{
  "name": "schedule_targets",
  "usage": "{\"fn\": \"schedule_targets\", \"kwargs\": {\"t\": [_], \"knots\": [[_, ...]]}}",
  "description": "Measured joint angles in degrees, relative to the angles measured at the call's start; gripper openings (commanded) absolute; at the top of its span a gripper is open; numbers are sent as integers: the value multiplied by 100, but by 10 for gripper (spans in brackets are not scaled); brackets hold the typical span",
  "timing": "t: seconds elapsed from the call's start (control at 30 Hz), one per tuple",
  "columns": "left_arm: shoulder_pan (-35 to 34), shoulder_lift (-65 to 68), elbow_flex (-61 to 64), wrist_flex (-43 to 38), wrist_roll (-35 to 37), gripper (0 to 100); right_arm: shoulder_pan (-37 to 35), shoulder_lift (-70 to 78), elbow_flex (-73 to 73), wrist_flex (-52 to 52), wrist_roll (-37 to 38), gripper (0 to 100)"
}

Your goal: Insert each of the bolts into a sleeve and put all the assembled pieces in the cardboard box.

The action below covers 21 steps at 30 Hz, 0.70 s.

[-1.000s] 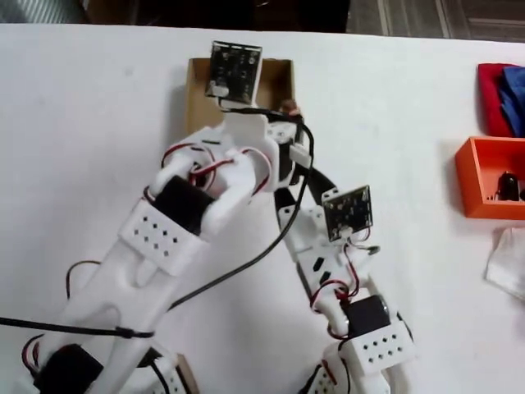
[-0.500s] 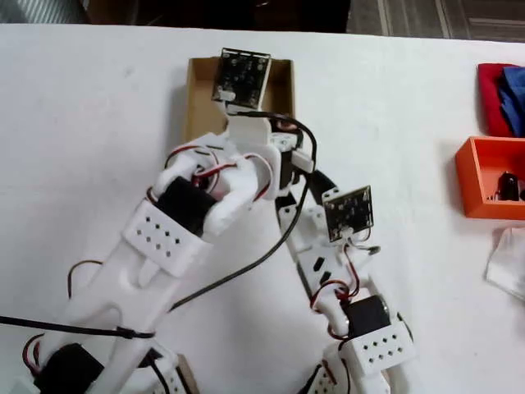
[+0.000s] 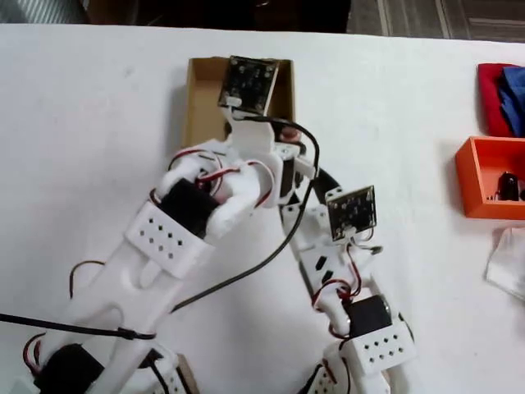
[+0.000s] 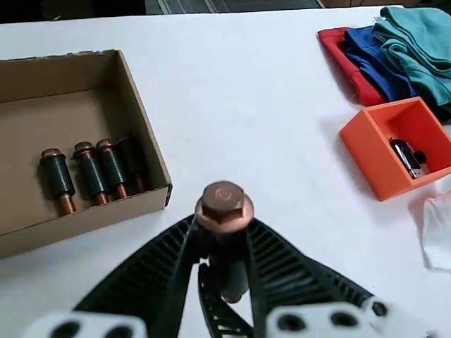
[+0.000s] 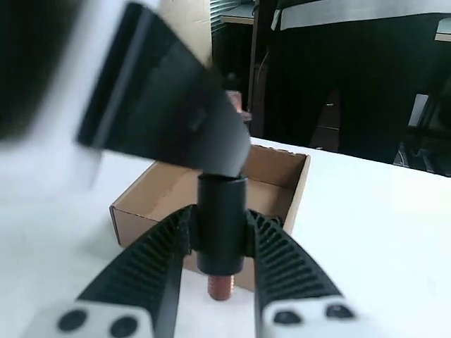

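Observation:
My left gripper is shut on a copper bolt, whose hex head stands up between the fingers. The bolt sits in a black sleeve, and my right gripper is shut on that sleeve. The bolt's threaded tip pokes out below. A black finger of the left gripper crosses just above the sleeve. The cardboard box lies beside the held piece and holds several assembled pieces in a row. In the high view the left arm covers the near end of the box.
An orange bin with a dark part inside stands at the right, also seen as the orange bin. Folded red and blue cloths lie behind it. A white wrapper lies at the right edge. White table spreads to the left.
The left arm's wrist has shifted a little to the right over the box and turned slightly. The right arm has barely moved.

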Motion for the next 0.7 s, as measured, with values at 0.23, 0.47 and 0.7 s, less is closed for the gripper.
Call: {"fn": "schedule_targets", "kwargs": {"t": [0.23,0.47,0.7], "knots": [[-9,0,-9,0,-141,102,35,0,0,0,0,22],[193,-18,-18,343,-281,102,44,9,9,9,0,22],[308,-18,-9,492,-290,102,97,9,9,9,0,22]]}}
